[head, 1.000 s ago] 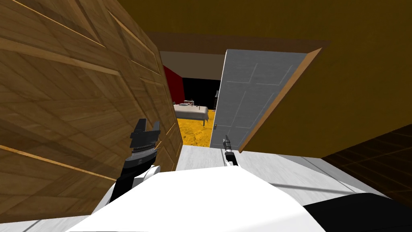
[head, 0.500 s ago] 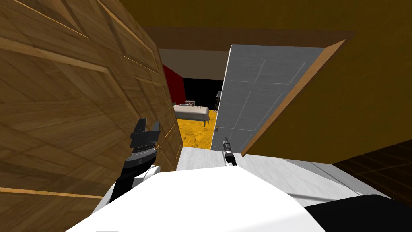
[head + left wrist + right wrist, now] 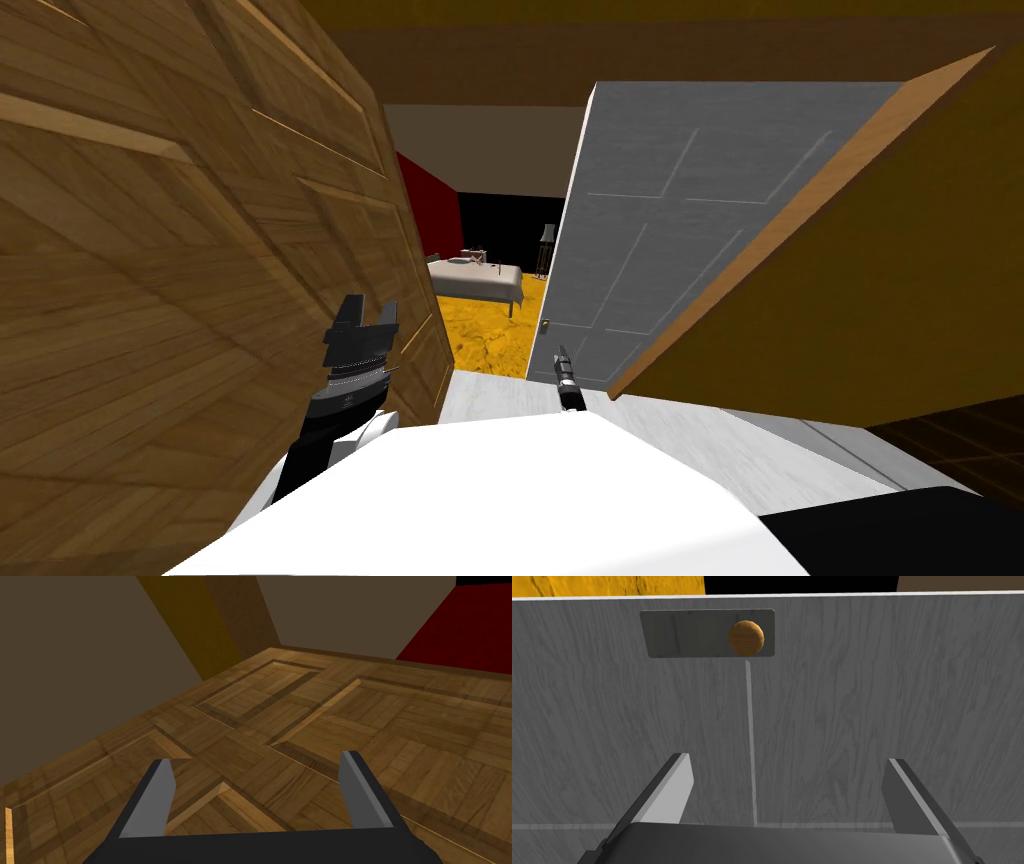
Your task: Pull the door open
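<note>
A grey panelled door [image 3: 660, 230] stands ajar ahead, with its free edge toward the gap and a small round brown knob [image 3: 545, 324] low on that edge. My right gripper [image 3: 561, 352] hangs just below and short of the knob. In the right wrist view its fingers are open and empty, facing the grey door [image 3: 862, 701]. The brown knob [image 3: 746, 638] on its grey plate [image 3: 682, 633] lies ahead of the right gripper [image 3: 787, 771], apart from both fingers. My left gripper [image 3: 365, 312] is open beside a wooden panelled leaf [image 3: 200, 250].
In the left wrist view the left gripper [image 3: 255, 771] faces the wooden panelled leaf [image 3: 350, 711] at close range. Through the gap I see a yellow floor [image 3: 490, 335], a bed [image 3: 480, 275] and a black area beyond. An ochre wall [image 3: 900, 280] closes off the right.
The whole head view has shifted, so the grey door and the wooden leaf now look larger and nearer. My left arm keeps the same pose against my body, my right arm has drawn back a little, and the knob stays free.
</note>
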